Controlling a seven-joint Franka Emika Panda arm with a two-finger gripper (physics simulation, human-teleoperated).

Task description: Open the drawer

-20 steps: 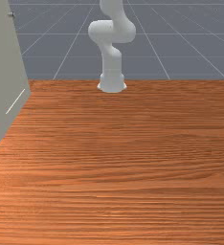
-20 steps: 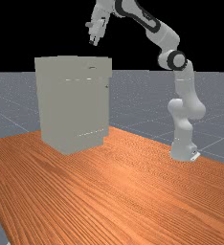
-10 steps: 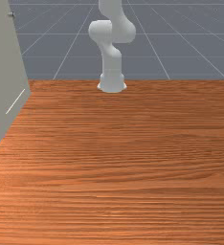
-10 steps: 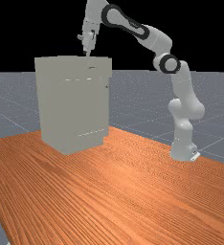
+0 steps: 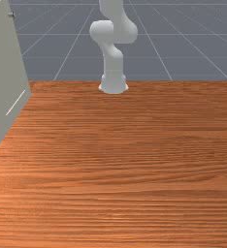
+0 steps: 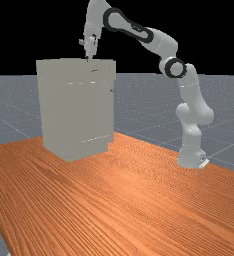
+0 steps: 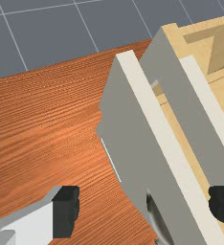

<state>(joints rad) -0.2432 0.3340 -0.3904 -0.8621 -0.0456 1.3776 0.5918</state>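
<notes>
Hanging at the far view's eleven o'clock, the end effector (image 6: 89,57) gapes open, drawer handle (image 7: 156,218) between its fingers (image 7: 64,213)!

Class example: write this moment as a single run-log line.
black-tipped two-finger pincer: open | curved grey metal handle: seen inside its spread, ungripped | flat grey drawer front: gap behind

Panda arm (image 6: 189,82): white-grey, smooth rounded links (image 6: 200,111); black-ringed joint cap (image 6: 176,68); black-trimmed forearm (image 6: 123,23); flared white base (image 5: 113,86); blocky black finger pads (image 7: 65,213).

One arm (image 6: 163,42), one cabinet (image 6: 74,112), one table (image 6: 114,210).
</notes>
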